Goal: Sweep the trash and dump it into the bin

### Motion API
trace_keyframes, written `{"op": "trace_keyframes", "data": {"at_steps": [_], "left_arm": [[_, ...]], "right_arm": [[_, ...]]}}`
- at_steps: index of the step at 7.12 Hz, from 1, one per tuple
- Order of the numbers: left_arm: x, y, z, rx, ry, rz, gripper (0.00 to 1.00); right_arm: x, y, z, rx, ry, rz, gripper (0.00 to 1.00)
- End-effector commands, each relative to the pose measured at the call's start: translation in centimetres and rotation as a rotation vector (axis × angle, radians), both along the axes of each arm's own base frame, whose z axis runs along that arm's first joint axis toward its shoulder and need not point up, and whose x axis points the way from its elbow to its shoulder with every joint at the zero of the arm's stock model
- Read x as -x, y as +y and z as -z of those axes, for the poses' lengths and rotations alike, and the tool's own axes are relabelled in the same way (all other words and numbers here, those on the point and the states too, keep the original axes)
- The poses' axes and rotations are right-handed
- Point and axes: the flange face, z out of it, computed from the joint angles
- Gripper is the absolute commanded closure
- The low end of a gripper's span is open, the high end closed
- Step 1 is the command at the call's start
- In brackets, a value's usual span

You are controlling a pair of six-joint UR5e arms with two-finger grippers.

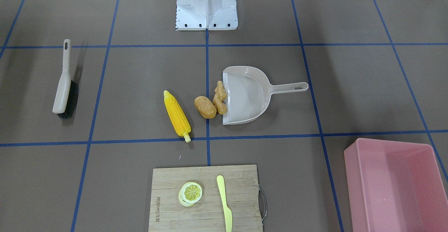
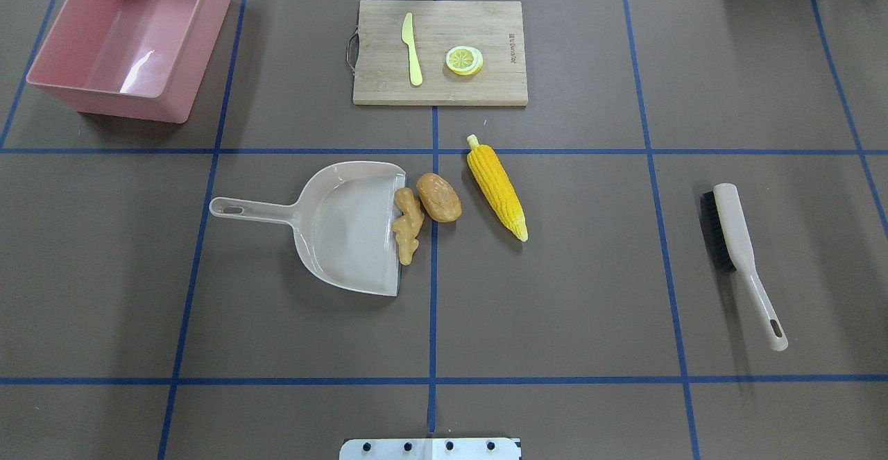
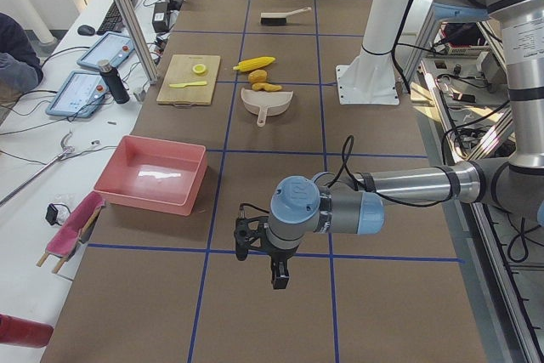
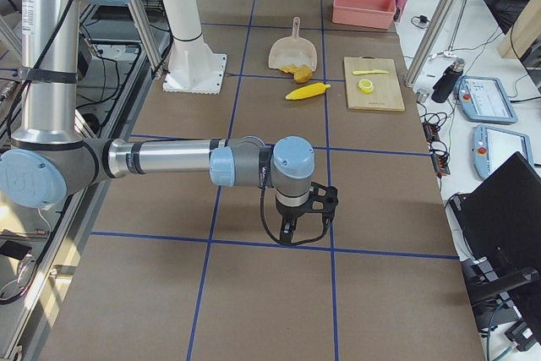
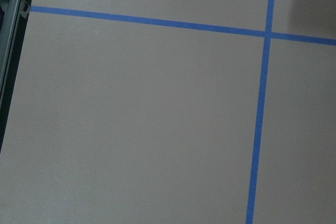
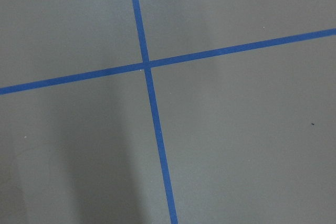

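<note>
Judged as the opening step: no tool gripped, nothing seen inside the dustpan (image 2: 347,231) or the pink bin (image 2: 111,103).

Locate the trash at mid-table (image 2: 555,307).
- Find the ginger piece (image 2: 408,225) lying along the dustpan's open lip, touching it.
- Find the potato (image 2: 438,198) just beside the ginger, on the side away from the pan, apparently touching it.
- Find the corn cob (image 2: 496,187) near the potato but apart from it.

Locate the brush (image 2: 739,255) well apart on the robot's right, lying flat, handle end nearer the robot. Locate the bin at the far left corner of the overhead view, well apart from the dustpan. Disregard the cutting board (image 2: 444,89) carrying the lemon slice (image 2: 464,60) and the knife (image 2: 412,50).

Next move, as a judgement:
- Reach with the right arm for the brush handle.
- Reach with the left arm for the dustpan handle, set toward the robot's left.
- Expect a long travel for both.
- Keep the pan lip flat on the table to avoid driving the ginger underneath.
- Expect the round corn cob to roll under the bristles.

Pose: see the left gripper (image 3: 278,282) pointing straight down, high over bare table at the left end, forearm roughly level. See the right gripper (image 4: 292,234) posed likewise at the right end. Note both well apart from every task item. Cannot tell the finger spacing of either, given side views only and wrist views showing nothing but table and blue tape (image 6: 152,103).
</note>
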Motion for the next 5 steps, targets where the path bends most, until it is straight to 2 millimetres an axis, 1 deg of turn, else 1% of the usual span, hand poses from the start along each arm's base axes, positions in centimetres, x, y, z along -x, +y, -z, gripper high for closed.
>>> {"op": "trace_keyframes", "data": {"at_steps": [1, 2, 3, 4, 5], "left_arm": [[-5.2, -6.2, 8.1, -0.228, -0.027, -0.176, 0.01], [-8.7, -9.7, 13.3, -0.412, -0.038, -0.305, 0.01], [-11.1, -10.0, 14.9, -0.537, -0.03, -0.363, 0.01], [-13.0, -10.0, 17.9, -0.657, -0.029, -0.419, 0.01], [-13.8, -10.1, 18.7, -0.716, -0.039, -0.468, 0.01]], "right_arm": [[0.0, -0.2, 0.3, 0.001, -0.001, -0.007, 0.0], [0.0, -0.2, 0.3, -0.001, 0.0, -0.007, 0.0], [0.1, -0.1, -0.2, 0.008, -0.001, -0.004, 0.0], [0.3, -0.4, 0.0, 0.003, -0.001, -0.002, 0.0], [0.2, -0.5, 0.2, -0.004, -0.002, -0.003, 0.0]]}}
